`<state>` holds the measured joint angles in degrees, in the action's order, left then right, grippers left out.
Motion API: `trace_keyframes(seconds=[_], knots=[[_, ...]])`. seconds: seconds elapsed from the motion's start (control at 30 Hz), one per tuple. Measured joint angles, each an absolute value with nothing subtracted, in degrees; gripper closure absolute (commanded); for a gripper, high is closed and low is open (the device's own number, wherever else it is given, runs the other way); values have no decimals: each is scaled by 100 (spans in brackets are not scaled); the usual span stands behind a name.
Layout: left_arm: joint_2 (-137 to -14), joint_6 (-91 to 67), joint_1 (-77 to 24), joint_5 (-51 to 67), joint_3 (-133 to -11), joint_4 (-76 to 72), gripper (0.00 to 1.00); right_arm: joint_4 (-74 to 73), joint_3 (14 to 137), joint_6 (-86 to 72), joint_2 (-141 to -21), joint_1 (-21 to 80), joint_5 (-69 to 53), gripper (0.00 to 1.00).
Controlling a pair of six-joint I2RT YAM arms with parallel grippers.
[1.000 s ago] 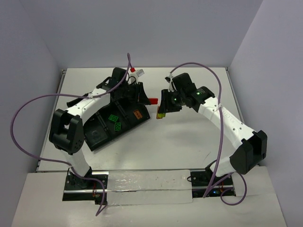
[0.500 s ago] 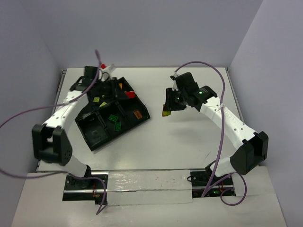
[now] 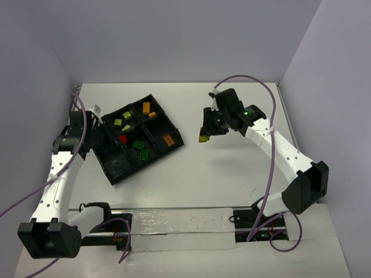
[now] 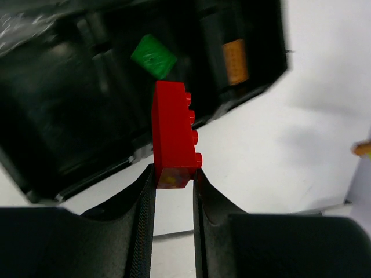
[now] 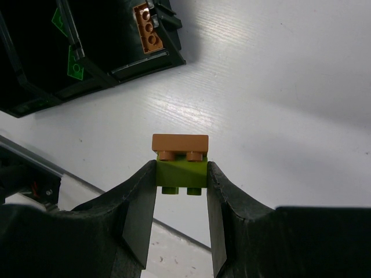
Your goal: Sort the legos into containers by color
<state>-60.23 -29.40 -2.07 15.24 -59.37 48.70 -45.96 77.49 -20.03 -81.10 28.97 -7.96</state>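
Swung wide to its own side since a second ago, the left arm point(image 3: 58, 174) now has its elbow low at the near-left corner. Its forearm runs up along the left edge of the surface point(image 3: 220, 174), and the wrist is bent so the left tool point(image 4: 173, 176) points right over the tray point(image 3: 116, 167). That tool pinches a red brick point(image 4: 174, 139) by one end. The brick hangs above the tray's left-middle part; which compartment lies under it I cannot tell.

The right arm point(image 3: 278, 150) has barely shifted in the last half second. It arches up from its base and reaches left, with the right tool point(image 5: 180, 179) clamped on a small stack point(image 5: 180, 164), an orange brick on a yellow-green one. The stack hangs over bare surface, near the tray's right corner but apart from it.

In the tray lie two green bricks point(image 3: 141, 149) side by side, an orange brick point(image 3: 168, 139) at the right end, and yellow-green pieces point(image 3: 122, 120) with more orange bricks point(image 3: 148, 109) along the far side.
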Motion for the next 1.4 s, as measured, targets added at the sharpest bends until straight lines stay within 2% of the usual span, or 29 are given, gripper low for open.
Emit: trace_keyframes(seconds=[0.17,0.63,0.67,0.8,0.9,1.07,1.27,1.4], knots=[[-5938,-3299,-207,810,-5597,5218,100,-4595,7748,-2003,-8110,2897,-815,100],[-6154,-3605,-207,179,-4904,4938,99,-4587,7745,-2020,-8112,2897,-905,100],[-6199,-3605,-207,168,-4902,4893,96,-4587,7745,-2030,-8112,2897,-922,100],[-6355,-3604,-207,135,-4901,4719,35,-4586,7745,-2066,-8112,2897,-966,100],[-6440,-3605,-205,111,-4903,4661,14,-4584,7745,-2100,-8111,2898,-977,100],[-6475,-3558,-202,85,-5055,4714,12,-4584,7745,-2122,-8112,2899,-992,100],[-6478,-3415,-202,86,-6078,4768,15,-4580,7745,-2143,-8112,2899,-1051,100],[-6522,-3200,-198,919,-6750,4530,18,-4475,7745,-2137,-8112,2899,-1410,100]])
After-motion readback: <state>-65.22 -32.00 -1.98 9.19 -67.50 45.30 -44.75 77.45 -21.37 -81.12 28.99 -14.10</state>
